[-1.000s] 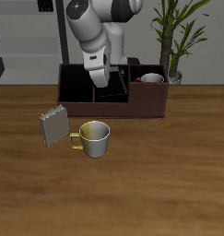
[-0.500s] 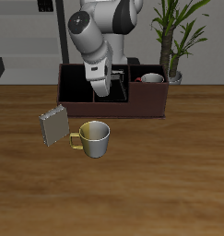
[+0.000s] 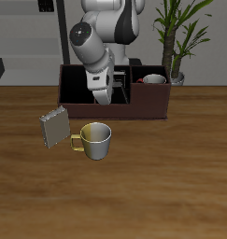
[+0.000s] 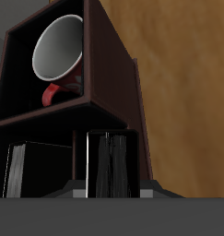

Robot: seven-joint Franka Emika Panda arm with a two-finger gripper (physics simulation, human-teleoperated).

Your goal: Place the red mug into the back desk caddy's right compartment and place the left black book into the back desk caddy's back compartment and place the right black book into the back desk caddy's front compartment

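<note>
The back desk caddy (image 3: 113,93) serves as the landmark, a low dark reddish-brown box standing toward the table's back. In front of it and off toward its black-walled end, a grey patterned book (image 3: 54,126) stands tilted on the wooden table (image 3: 171,177). Just beside that book, nearer the caddy's middle, sits a pale mug (image 3: 94,139) with a yellow handle, well apart from the caddy's front wall.

Over the caddy's middle hangs the gripper (image 3: 104,91), lowered among the black-walled partitions. In the wrist view its fingers (image 4: 88,166) clamp a thin black book (image 4: 111,164), held upright with its pale page edges showing; which of the two black books it is I cannot tell. A second black book (image 4: 32,168) stands upright just beside it, already inside the caddy (image 4: 113,88).

At the caddy's far end, the red mug (image 3: 153,80) rests in the right compartment (image 3: 154,93), its white inside visible; the wrist view shows it (image 4: 60,51) standing upright. Behind that end of the caddy stands a potted plant (image 3: 177,37).
</note>
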